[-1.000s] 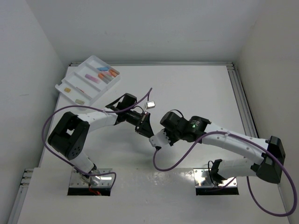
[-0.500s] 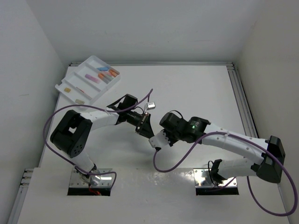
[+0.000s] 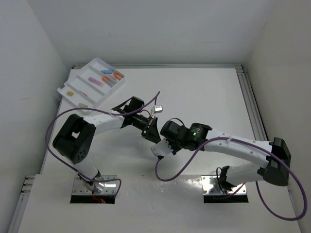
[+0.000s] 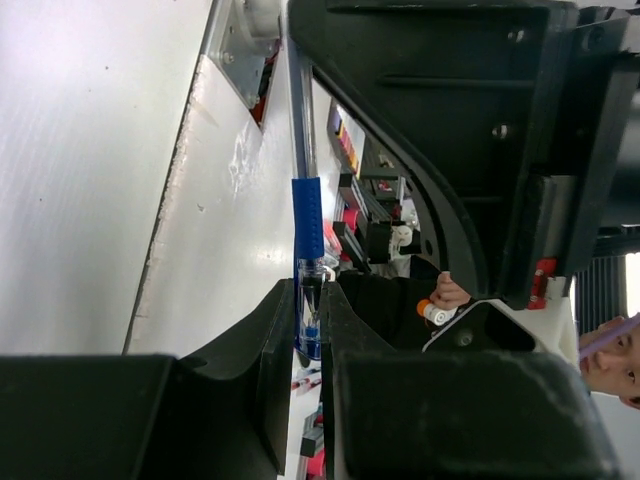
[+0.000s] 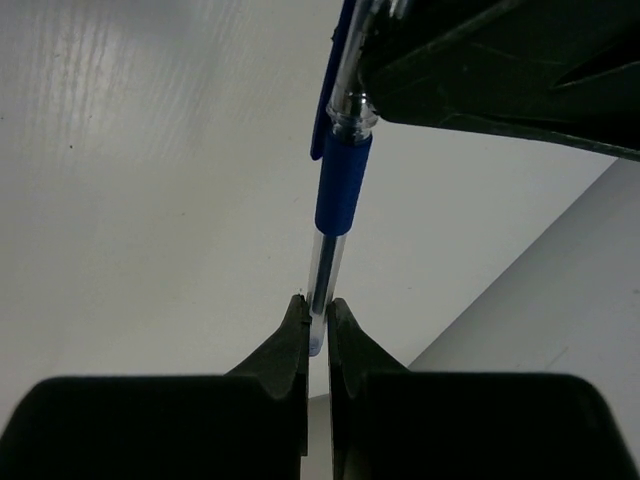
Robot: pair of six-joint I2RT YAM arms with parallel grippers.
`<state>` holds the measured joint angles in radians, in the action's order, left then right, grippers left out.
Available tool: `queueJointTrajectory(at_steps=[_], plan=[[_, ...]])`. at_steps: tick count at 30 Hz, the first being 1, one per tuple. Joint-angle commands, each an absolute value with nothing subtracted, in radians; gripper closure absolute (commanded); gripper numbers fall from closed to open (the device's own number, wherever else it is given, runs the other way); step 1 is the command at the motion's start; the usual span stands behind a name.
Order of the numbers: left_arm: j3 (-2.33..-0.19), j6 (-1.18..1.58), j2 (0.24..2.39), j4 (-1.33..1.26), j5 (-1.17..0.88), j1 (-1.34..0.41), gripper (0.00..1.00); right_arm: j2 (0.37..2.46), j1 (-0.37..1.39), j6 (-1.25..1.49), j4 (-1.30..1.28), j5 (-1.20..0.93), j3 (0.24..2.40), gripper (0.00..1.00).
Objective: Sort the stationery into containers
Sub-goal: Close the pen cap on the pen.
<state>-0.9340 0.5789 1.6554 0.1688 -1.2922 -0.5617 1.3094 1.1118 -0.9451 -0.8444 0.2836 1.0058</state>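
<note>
1. Your right gripper (image 5: 316, 312) is pinched shut on the clear barrel of the blue pen (image 5: 342, 190).
2. Your left gripper (image 4: 312, 300) clamps the same pen, seemingly at its other end, so its long axis runs gripper to gripper.
3. The tray (image 3: 65, 90) lies far-left, well apart, nearer your left gripper.

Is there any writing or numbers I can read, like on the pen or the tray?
None can be read.
The blue pen shows no print in either wrist view.
The white tray looks plain from above.
A small coloured label in the left wrist view is too blurred to read.
</note>
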Motion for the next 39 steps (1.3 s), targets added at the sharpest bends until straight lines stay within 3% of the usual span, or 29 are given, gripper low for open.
queueJointTrajectory(at_steps=[1,12,15,19,23,33,35,37,39], plan=[[-0.971,0.554,1.641,0.121,-1.275,-0.555,1.0,1.321,1.134,-0.913,-0.81,0.207,1.064,1.0],[-1.0,0.532,1.66,0.121,-1.264,-0.543,1.0,1.324,1.126,-0.845,-0.856,0.092,1.15,1.0],[-1.032,0.486,1.652,0.161,-1.25,-0.526,0.89,1.313,1.127,-0.844,-0.859,0.063,1.143,1.0],[-1.055,0.477,1.635,0.201,-1.25,-0.477,0.83,1.296,1.124,-0.851,-0.854,0.048,1.12,1.0],[-1.065,0.44,1.628,0.25,-1.259,-0.446,0.57,1.284,1.117,-0.864,-0.845,0.048,1.094,1.0],[-1.037,0.407,1.557,0.276,-1.238,-0.396,0.21,1.279,1.08,-0.838,-0.828,0.023,1.092,1.0],[-1.038,0.39,1.525,0.278,-1.188,-0.335,0.16,1.272,1.059,-0.787,-0.81,-0.027,1.101,1.0],[-1.051,0.373,1.468,0.284,-1.122,-0.244,0.03,1.246,1.003,-0.703,-0.776,-0.111,1.1,1.0],[-1.049,0.406,1.412,0.229,-1.019,-0.137,0.0,1.206,0.928,-0.611,-0.717,-0.187,1.091,1.0]])
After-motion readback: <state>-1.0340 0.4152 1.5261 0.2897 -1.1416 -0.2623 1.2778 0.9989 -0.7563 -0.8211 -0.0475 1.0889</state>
